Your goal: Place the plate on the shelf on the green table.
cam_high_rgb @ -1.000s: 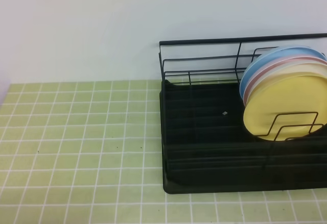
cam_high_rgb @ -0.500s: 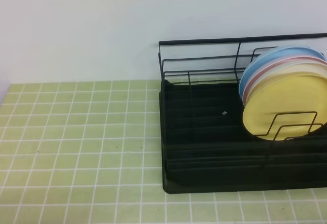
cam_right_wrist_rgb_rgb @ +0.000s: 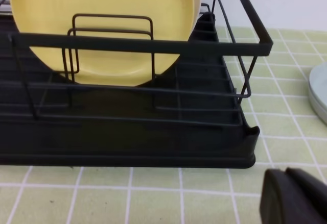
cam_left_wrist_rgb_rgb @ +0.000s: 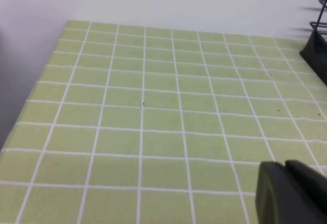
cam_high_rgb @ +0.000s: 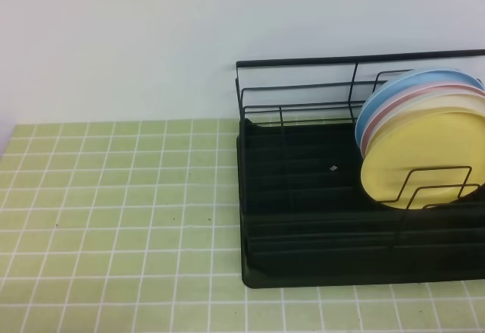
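Note:
The pale-yellow plate (cam_high_rgb: 424, 158) stands upright on edge among the wire dividers at the right end of the black shelf (cam_high_rgb: 303, 219), which rests on the green table (cam_high_rgb: 114, 219). The right wrist view looks at the plate (cam_right_wrist_rgb_rgb: 102, 9) from low in front of the shelf (cam_right_wrist_rgb_rgb: 127, 147). My right gripper (cam_right_wrist_rgb_rgb: 287, 175) is shut and empty, hovering over the tiles in front of the shelf's right corner. My left gripper (cam_left_wrist_rgb_rgb: 285, 169) is shut and empty over bare tiles (cam_left_wrist_rgb_rgb: 153, 106), left of the shelf. Neither gripper shows in the exterior high view.
A pale-blue plate (cam_high_rgb: 402, 83) and a pink plate (cam_high_rgb: 379, 124) stand behind the yellow one. A pale grey round object (cam_right_wrist_rgb_rgb: 319, 94) lies on the tiles right of the shelf. The shelf's corner (cam_left_wrist_rgb_rgb: 317, 45) shows at the left wrist view's right edge.

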